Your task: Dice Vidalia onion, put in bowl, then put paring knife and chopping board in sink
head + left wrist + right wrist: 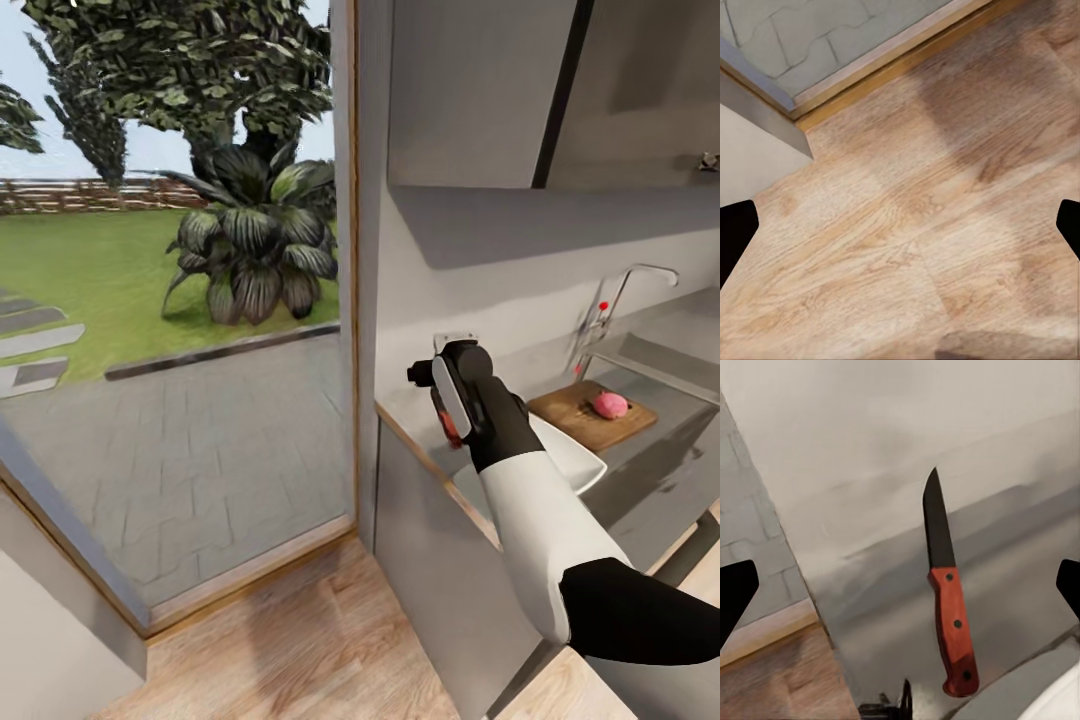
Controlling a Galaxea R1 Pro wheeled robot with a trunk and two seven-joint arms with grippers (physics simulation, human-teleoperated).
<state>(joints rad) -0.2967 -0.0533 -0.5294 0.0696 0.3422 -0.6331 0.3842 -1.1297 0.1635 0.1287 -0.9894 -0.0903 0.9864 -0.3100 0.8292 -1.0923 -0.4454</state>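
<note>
Your right end effector (440, 400) hangs over the tabletop's (640, 440) near left end, fingers spread apart, above the paring knife (947, 607) lying flat. Vidalia onion (610, 404) rests on the chopping board (590, 412), beyond the bowl (575, 455). Left end effector (900, 232) spread over wooden floor (907, 225).

We count one knife (947, 607), with three rivets along its red handle. On the tabletop (425, 425) we see one board (585, 415), and on it one pink onion (610, 404). There is one white bowl (575, 455), partly behind the arm. We count one sink (655, 360) and one tap (625, 290) with two red knobs. One arm reaches into the head view, ending in one hand (440, 385); each wrist view shows two dark fingertips (735, 236) at its edges. Outside we count one large leafy plant (255, 240).
</note>
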